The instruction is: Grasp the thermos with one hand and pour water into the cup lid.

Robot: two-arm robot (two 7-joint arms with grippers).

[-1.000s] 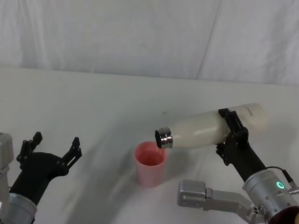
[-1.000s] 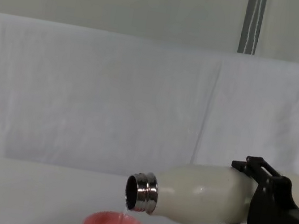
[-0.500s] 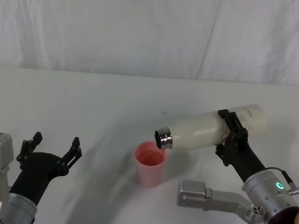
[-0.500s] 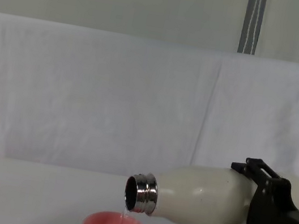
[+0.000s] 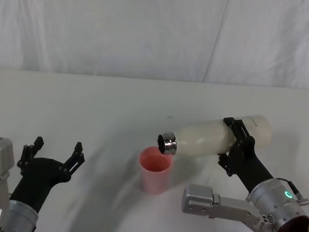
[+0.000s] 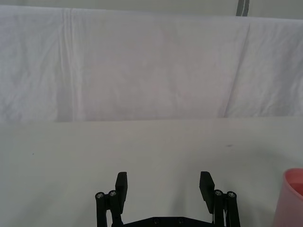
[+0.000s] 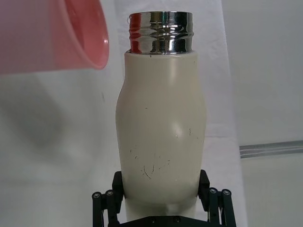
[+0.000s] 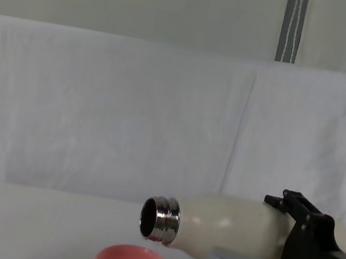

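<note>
My right gripper [image 5: 232, 142] clamps the thermos [image 5: 211, 137] near its base, holding it almost level, steel mouth at nine o'clock just above the cup lid. My left gripper [image 5: 54, 152] hovers spread wide, empty, over the white table [image 5: 92, 101] before a white cloth backdrop [image 5: 150, 31].

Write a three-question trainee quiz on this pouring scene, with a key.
1. True or false: the right gripper holds the thermos upright.
2. Where is the thermos mouth relative to the cup lid? A) above its rim B) inside it C) far behind it
3. Fill in: the left gripper, idle at the table's near left, has its jaws ____.

Key: 1 false, it lies nearly level; 2 A; 3 open.
</note>
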